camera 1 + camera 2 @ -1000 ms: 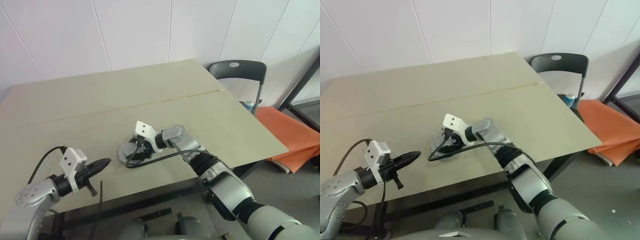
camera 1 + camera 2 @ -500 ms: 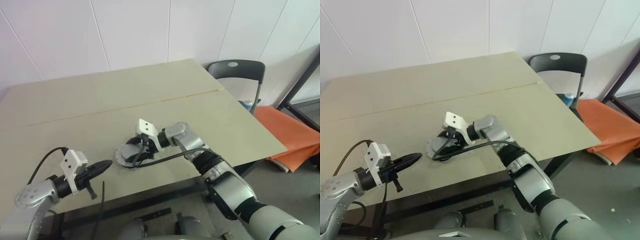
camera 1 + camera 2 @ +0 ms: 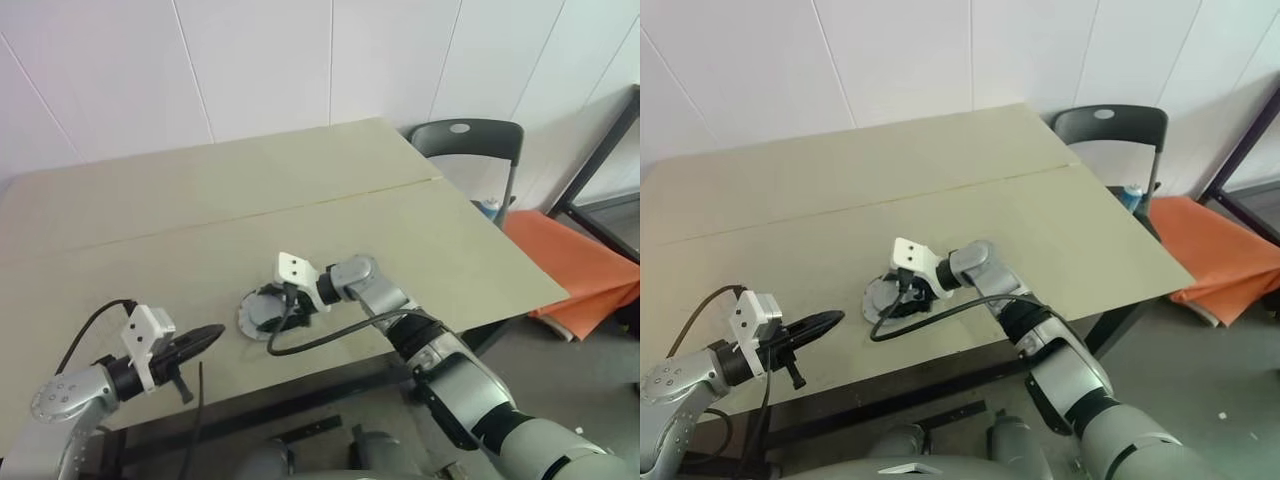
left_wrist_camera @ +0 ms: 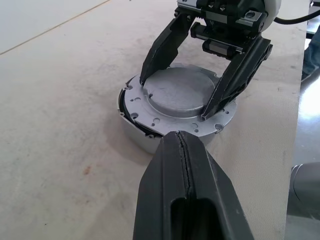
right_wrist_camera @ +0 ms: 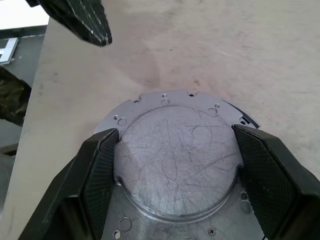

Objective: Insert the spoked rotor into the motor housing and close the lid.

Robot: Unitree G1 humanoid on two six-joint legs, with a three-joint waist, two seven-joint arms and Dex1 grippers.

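Spanning the room — beige table point(image 3: 200, 200) (chair point(image 3: 470, 140) behind).

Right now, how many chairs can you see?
1. The dark chair stands past the table's far right corner, beside the orange cloth. Others may be hidden.

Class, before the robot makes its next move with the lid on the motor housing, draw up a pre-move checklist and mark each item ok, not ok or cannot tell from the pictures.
1. Lid sits on the motor housing: ok.
2. Lid seated flush all round: not ok; a dark gap shows at one edge in the left wrist view.
3. Right gripper straddles the lid's raised centre, one of the fingers on each side: ok.
4. Left gripper shut and apart from the housing: ok.
5. Spoked rotor inside the housing: cannot tell, the lid covers it.
6. Table around the housing free of loose parts: ok.
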